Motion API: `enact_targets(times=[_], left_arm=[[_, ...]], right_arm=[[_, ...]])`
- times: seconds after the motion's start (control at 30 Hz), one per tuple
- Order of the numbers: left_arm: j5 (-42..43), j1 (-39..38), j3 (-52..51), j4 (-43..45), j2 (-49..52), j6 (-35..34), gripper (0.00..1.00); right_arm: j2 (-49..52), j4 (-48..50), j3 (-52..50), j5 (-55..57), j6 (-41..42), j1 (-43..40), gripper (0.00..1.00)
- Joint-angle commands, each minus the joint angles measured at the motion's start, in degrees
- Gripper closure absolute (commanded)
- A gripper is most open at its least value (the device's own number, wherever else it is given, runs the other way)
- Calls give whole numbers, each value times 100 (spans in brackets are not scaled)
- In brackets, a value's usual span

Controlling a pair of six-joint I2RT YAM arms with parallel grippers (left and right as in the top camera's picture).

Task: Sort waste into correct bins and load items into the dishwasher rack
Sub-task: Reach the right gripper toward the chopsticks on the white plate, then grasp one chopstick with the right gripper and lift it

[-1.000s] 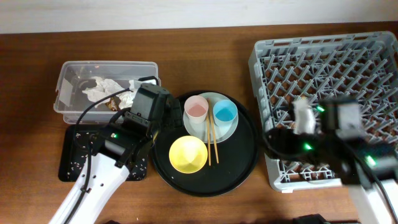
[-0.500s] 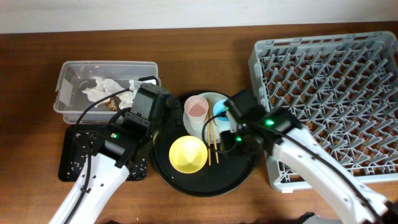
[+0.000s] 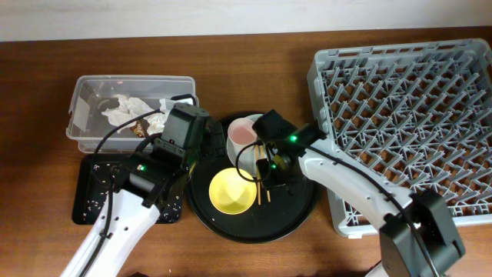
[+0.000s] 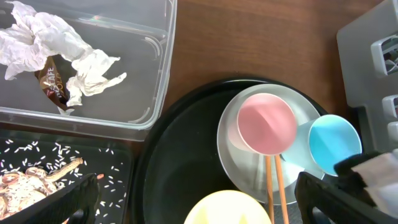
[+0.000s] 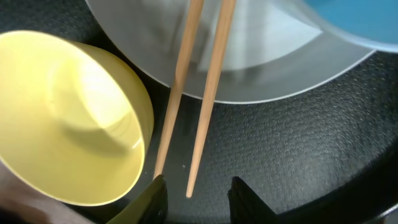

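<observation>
A pair of wooden chopsticks (image 5: 208, 81) lies from the grey-white plate (image 5: 267, 62) down onto the round black tray. My right gripper (image 5: 200, 202) hovers low over their lower ends, open, with one tip between its fingers (image 5: 245, 199) and nothing gripped. The yellow bowl (image 3: 232, 191) sits just to its left. On the plate (image 4: 249, 168) stand the pink cup (image 4: 266, 123) and the light-blue cup (image 4: 334, 144). My left gripper (image 4: 199, 208) stands wide open and empty above the bowl's left side. White tissues (image 4: 56, 43) lie in the clear box (image 3: 131, 81). The grey dishwasher rack (image 3: 407, 100) fills the right.
The shallow black tray (image 3: 92, 192) at the left holds rice grains and brownish scraps (image 4: 25, 183). A brown wrapper (image 4: 53, 84) lies among the tissues. The round black tray (image 3: 300, 208) sits between the shallow black tray and the rack, on the brown table.
My right arm has swung left from above the rack down to the round tray over the chopsticks, and its jaws have narrowed. The left arm has not moved.
</observation>
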Motion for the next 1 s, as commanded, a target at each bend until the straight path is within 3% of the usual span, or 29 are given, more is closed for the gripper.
enact_targets(times=[0.0, 0.77, 0.83, 0.97], left_arm=[[24, 24, 90, 9, -28, -31, 1], [22, 24, 90, 9, -28, -31, 1], [22, 24, 90, 9, -28, -31, 1], [24, 24, 90, 9, -28, -31, 1]], right_arm=[[177, 94, -13, 101, 57, 55, 68], [192, 1062, -837, 59, 492, 55, 75], [192, 1064, -837, 11, 538, 55, 83], [192, 1060, -837, 13, 662, 55, 85]])
